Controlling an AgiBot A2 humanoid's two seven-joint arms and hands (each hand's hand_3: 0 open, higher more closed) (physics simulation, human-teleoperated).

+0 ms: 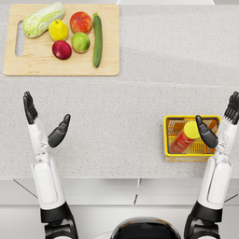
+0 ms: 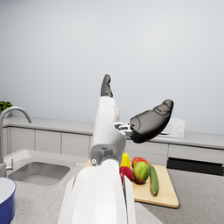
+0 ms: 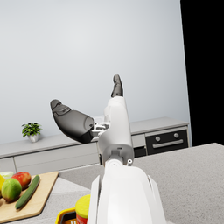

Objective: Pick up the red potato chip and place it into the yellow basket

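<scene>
The red potato chip can (image 1: 185, 137), with a yellow lid, lies tilted inside the yellow basket (image 1: 168, 122) at the right of the counter. In the right wrist view its lid (image 3: 83, 207) and the basket's rim (image 3: 65, 214) peek out beside the forearm. My right hand (image 1: 219, 124) is raised above the basket's right side, fingers spread, holding nothing. My left hand (image 1: 44, 120) is raised over the counter's left part, also spread and empty. Both hands, my left hand (image 2: 131, 114) and my right hand (image 3: 89, 116), show open in their wrist views.
A wooden cutting board (image 1: 28, 65) at the back left carries a cabbage (image 1: 43, 18), a lemon (image 1: 58, 30), apples (image 1: 80, 22) and a cucumber (image 1: 97, 39). A sink (image 2: 37, 171) with a faucet lies beyond the left arm.
</scene>
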